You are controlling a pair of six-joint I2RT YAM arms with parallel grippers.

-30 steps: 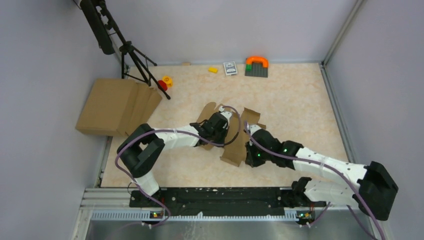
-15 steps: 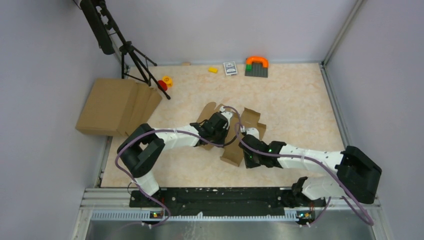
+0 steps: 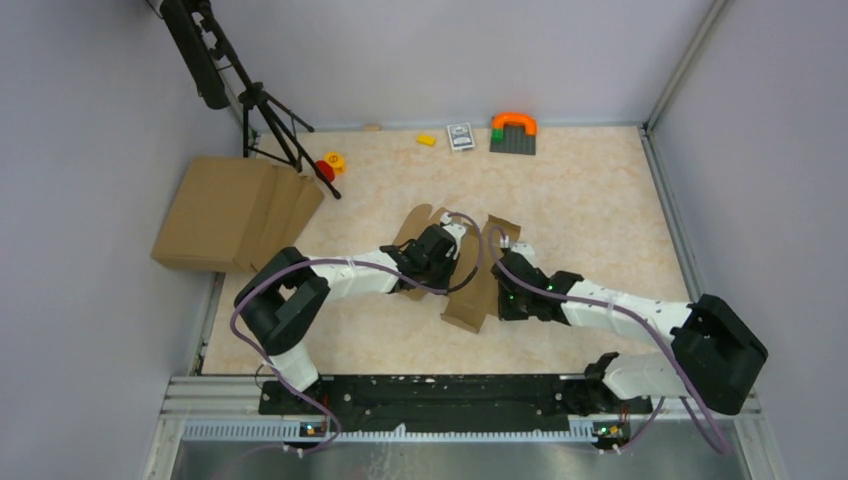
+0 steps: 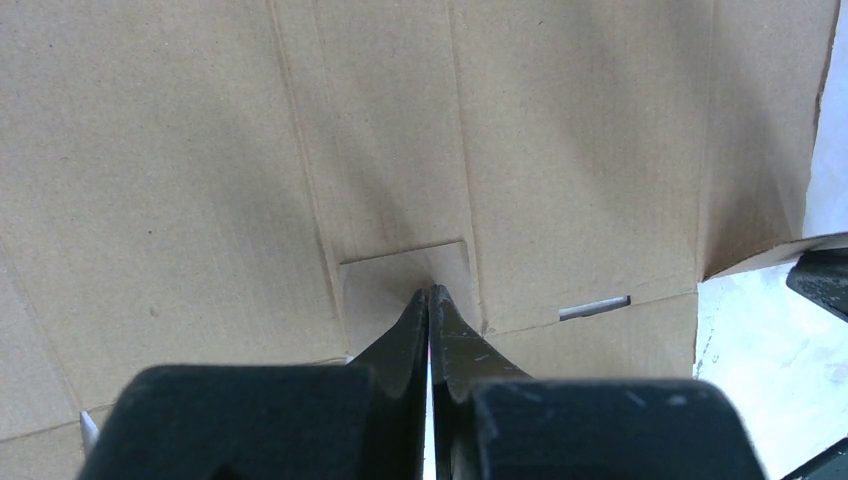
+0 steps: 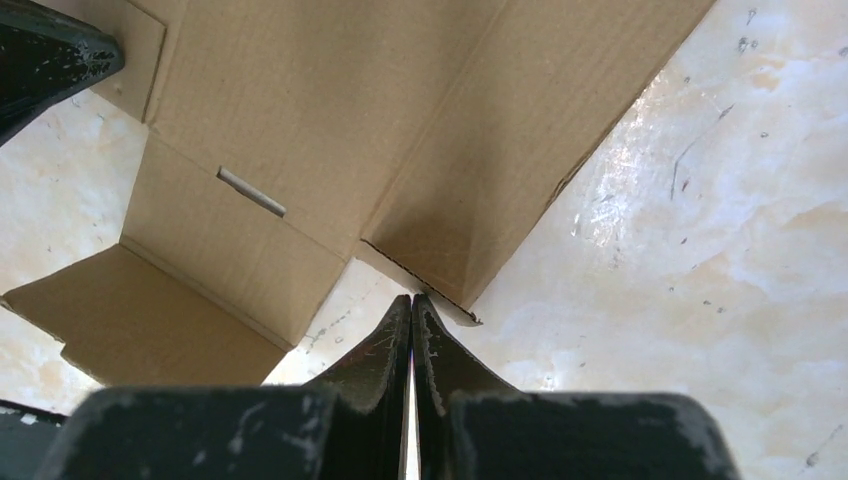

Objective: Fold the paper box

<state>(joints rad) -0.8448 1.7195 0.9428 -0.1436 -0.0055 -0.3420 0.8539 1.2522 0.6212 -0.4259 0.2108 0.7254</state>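
Note:
The paper box (image 3: 465, 305) lies part-unfolded in the middle of the table, brown with flaps raised on both sides. My left gripper (image 3: 447, 243) is shut, its tips (image 4: 430, 291) pressing on a small cut tab in the box's inner panel (image 4: 560, 150). My right gripper (image 3: 503, 262) is shut as well, holding nothing. Its tips (image 5: 412, 298) sit on the table right at the lower corner of a raised side flap (image 5: 480, 200), just touching its edge. The slot (image 5: 251, 192) in the box wall shows beside it.
A pile of flat brown cardboard (image 3: 225, 212) lies at the left edge under a black tripod (image 3: 265, 110). Along the far wall are a red-and-yellow toy (image 3: 328, 165), a yellow block (image 3: 426, 139), a card pack (image 3: 460, 135) and an orange handle on a grey plate (image 3: 513, 132).
My right arm has swung, its gripper dipping and moving slightly toward the far side, against the box's right flap. The left arm has stayed still.

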